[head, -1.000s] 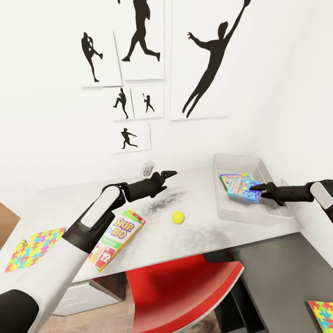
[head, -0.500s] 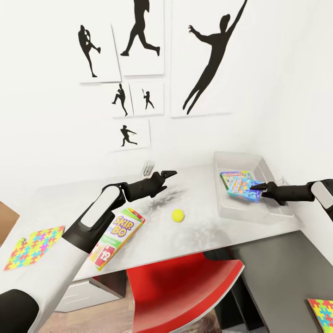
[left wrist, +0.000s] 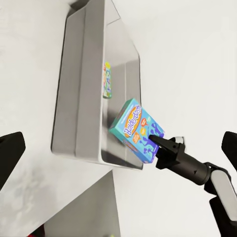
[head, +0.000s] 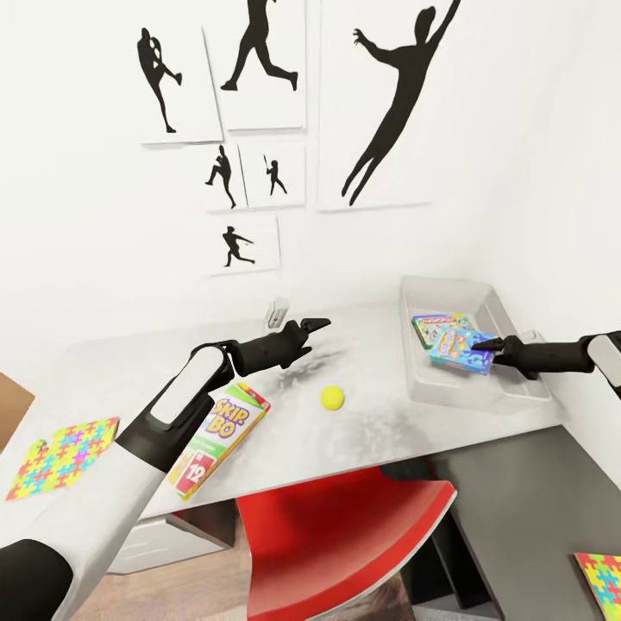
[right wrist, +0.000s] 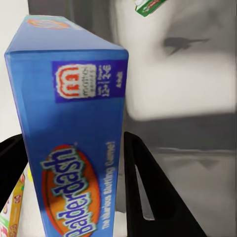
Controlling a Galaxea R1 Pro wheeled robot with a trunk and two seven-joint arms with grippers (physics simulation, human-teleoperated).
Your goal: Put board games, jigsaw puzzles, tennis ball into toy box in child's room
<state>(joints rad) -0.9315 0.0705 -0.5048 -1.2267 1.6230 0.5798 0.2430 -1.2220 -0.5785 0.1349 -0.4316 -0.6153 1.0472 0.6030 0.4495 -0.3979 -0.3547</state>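
My right gripper is shut on the blue board game and holds it tilted just above the grey toy box. A green-edged board game lies inside the box. In the left wrist view the blue game hangs over the toy box. My left gripper hovers open over the table, its fingers wide apart. The SKIP-BO game and the tennis ball lie on the table. One jigsaw puzzle is at the table's left end and another is on the lower dark wing.
A red chair is tucked under the table's front edge. A small white object stands at the back of the table by the wall. Black athlete prints hang above. The toy box sits in the corner against the right wall.
The head camera has tilted slightly, shifting the whole picture upward. My right gripper has carried the blue game a little to the right over the toy box. The left arm has not moved.
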